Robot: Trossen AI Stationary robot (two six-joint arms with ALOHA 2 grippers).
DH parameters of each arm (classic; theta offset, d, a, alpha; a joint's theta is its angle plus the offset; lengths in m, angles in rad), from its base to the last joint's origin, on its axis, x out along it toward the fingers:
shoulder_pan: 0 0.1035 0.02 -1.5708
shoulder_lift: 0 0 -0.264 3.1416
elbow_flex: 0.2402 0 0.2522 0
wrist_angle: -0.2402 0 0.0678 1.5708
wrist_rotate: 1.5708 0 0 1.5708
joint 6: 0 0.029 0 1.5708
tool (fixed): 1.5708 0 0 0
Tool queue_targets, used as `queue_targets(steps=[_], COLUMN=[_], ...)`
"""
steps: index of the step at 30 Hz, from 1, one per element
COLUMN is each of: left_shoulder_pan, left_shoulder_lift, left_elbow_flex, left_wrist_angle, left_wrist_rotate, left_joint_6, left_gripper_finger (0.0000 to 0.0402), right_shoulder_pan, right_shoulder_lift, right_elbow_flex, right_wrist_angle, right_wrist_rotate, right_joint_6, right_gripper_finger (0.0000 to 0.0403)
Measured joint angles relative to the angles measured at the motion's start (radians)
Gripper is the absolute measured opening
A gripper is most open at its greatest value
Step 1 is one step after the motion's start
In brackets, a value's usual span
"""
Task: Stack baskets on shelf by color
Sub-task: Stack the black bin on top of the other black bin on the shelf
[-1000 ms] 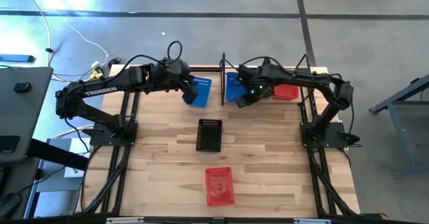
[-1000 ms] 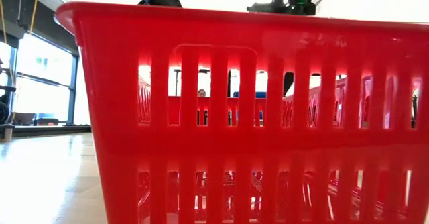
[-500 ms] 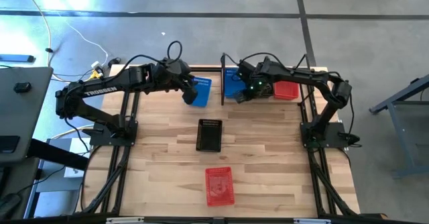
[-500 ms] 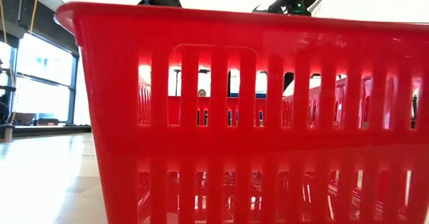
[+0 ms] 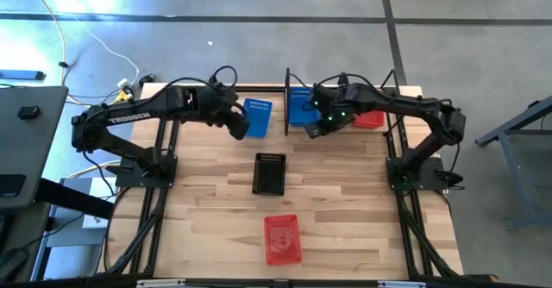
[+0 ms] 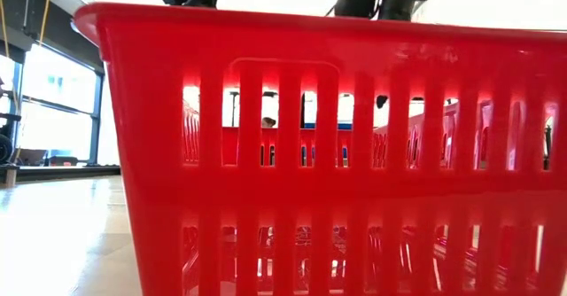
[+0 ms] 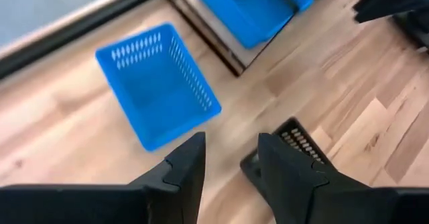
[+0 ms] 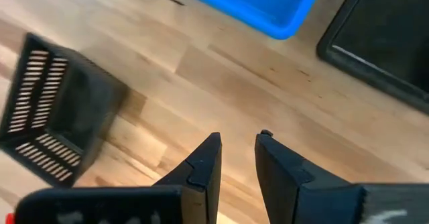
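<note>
Hovering over the far part of the wooden table [image 5: 345, 202], the left gripper [image 5: 239, 128] holds nothing; its fingers [image 7: 184, 167] stand apart with only a narrow gap between them. Just to its right a blue basket [image 5: 258, 115] sits on the table, outside the shelf [image 5: 287, 98], whose black upright post stands right of that basket. Beyond the post, on the shelf, rests another blue basket [image 5: 301, 109], with a red basket [image 5: 371, 118] further right. The right gripper [image 5: 316, 128] hangs at the near edge of the shelved blue basket, empty, its fingers [image 8: 201, 167] also slightly parted. A black basket [image 5: 269, 173] lies near the table's middle, well apart from both grippers. Another red basket [image 5: 282, 238] sits at the near edge, filling the low view [image 6: 337, 154].
</note>
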Motion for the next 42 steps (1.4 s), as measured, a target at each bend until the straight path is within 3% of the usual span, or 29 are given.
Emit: queue_targets(steps=[11, 17, 26, 42], left_shoulder_pan=[-0.097, -0.146, -0.185, -0.241], left_shoulder_lift=[0.009, 0.043, 0.128, 0.340], left_elbow_flex=[-0.001, -0.002, -0.001, -0.001], left_wrist_angle=[-0.060, -0.085, -0.082, -0.072], left_wrist_rotate=[0.005, 0.007, 0.004, 0.035], left_joint_6=[-0.104, -0.130, -0.232, -0.464], left_gripper_finger=[0.0129, 0.0129, 0.0129, 0.0129], right_shoulder_pan=[0.153, 0.261, 0.366, 0.414], right_shoulder_lift=[-0.043, -0.043, -0.043, -0.043], right_elbow_flex=[0.000, 0.000, 0.000, 0.000], right_wrist_angle=[0.019, 0.117, 0.197, 0.193], right_wrist_rotate=[0.050, 0.050, 0.047, -0.048], right_joint_6=[0.131, 0.200, 0.110, -0.053], right_gripper_finger=[0.0078, 0.0078, 0.0078, 0.0078])
